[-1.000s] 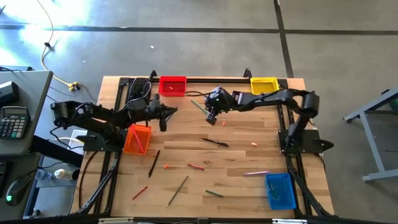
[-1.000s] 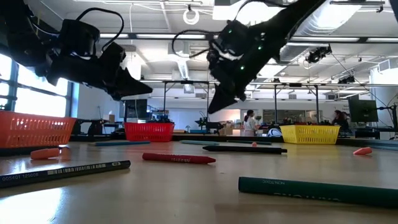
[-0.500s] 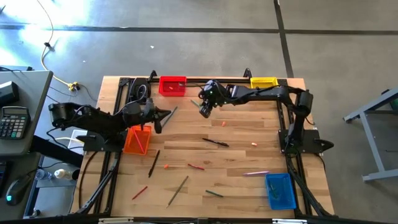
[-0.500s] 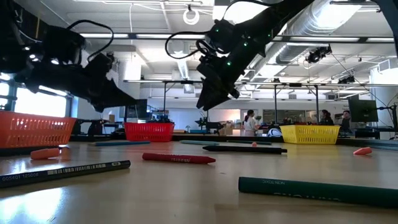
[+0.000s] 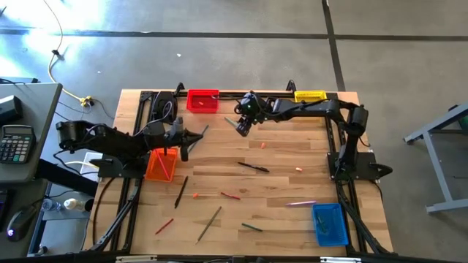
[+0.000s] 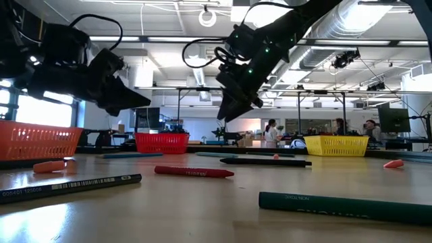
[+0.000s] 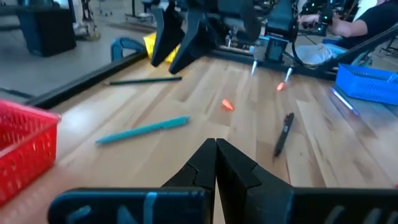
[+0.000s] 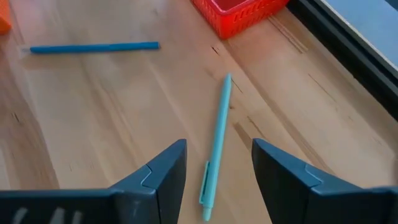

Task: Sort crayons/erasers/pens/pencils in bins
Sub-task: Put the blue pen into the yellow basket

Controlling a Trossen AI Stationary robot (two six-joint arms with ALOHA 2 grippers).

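The right gripper (image 8: 217,168), its fingers partly open and holding nothing, hangs over a slim teal plastic pen (image 8: 215,146) lying on the wooden table (image 5: 292,153) at about five o'clock of the red rectangular plastic bin (image 5: 203,101). The left gripper (image 7: 216,163), pressed fully closed and empty, hovers at one o'clock of the orange plastic bin (image 5: 161,164).

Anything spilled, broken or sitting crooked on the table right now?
Nothing damaged. The orange bin sits upright, near the left gripper. Pens, pencils and crayons lie scattered on the table, unsorted. The right gripper hovers open over a teal pen.
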